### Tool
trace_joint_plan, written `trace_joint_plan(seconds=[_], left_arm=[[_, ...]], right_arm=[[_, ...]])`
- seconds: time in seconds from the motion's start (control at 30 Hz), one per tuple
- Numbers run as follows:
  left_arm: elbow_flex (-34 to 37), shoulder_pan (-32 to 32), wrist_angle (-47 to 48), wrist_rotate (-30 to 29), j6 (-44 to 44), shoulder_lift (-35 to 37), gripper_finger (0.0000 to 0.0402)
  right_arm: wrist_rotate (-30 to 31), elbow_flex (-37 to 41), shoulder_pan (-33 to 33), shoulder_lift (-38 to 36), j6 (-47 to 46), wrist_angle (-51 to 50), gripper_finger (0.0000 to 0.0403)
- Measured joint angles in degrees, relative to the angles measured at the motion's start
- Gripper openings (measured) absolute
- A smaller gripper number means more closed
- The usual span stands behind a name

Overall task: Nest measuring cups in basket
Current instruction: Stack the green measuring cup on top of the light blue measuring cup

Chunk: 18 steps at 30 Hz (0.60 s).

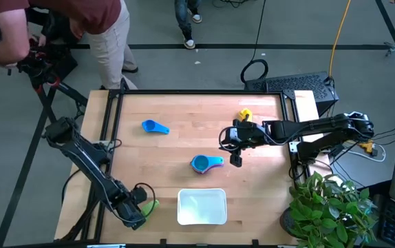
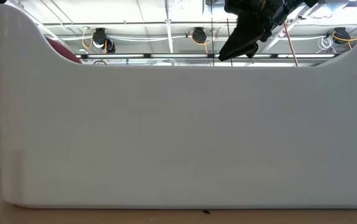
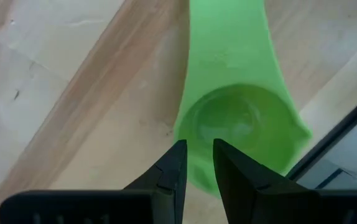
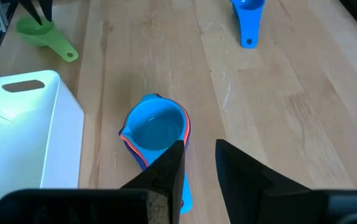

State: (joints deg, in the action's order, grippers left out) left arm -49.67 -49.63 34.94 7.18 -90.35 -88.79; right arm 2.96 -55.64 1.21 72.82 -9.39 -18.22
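Observation:
A green measuring cup point(image 3: 241, 124) sits at the table's near left corner point(image 1: 149, 204), with my left gripper point(image 3: 200, 146) part open above its rim. A stack of nested cups point(image 4: 157, 127), light blue on top with orange and dark blue rims below, stands mid-table point(image 1: 201, 164). My right gripper point(image 4: 200, 146) hangs part open just right of it point(image 1: 235, 158), raised in the low view point(image 2: 228, 55). A lone blue cup point(image 1: 155, 127) lies farther left and a yellow cup point(image 1: 244, 114) near the far right. The white basket point(image 1: 201, 194) sits at the near edge. My left gripper is part open above the green cup's bowl rim point(image 3: 188, 163), on the side opposite its handle point(image 3: 228, 37). One finger point(image 3: 231, 171) is over the bowl's inside and the other point(image 3: 169, 171) outside it. The fingers come from above, slanting. The cup's base rests on the table.
The basket's wall point(image 2: 178, 124) fills the low view. A black frame rail point(image 3: 346, 124) runs close beside the green cup. A person point(image 1: 80, 21) stands beyond the far left corner, and a potted plant point(image 1: 325, 207) sits off the near right corner. Bare wood lies between the cups.

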Motion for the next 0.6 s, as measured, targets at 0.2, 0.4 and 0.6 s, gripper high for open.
trace_joint_plan(seconds=[0.2,0.4,0.6], left_arm=[[0.0,0.0,-0.2,0.3,0.1,-0.9,0.0081],[0.0,0.0,-0.5,0.3,0.0,0.7,0.0081],[0.0,0.0,1.4,0.3,-1.6,3.2,0.0081]], right_arm=[[0.0,0.0,0.0,0.0,0.0,0.0,0.0084],[0.0,0.0,-0.1,0.0,0.0,0.0,0.0084],[0.0,0.0,-0.1,0.0,0.0,0.0,0.0084]])
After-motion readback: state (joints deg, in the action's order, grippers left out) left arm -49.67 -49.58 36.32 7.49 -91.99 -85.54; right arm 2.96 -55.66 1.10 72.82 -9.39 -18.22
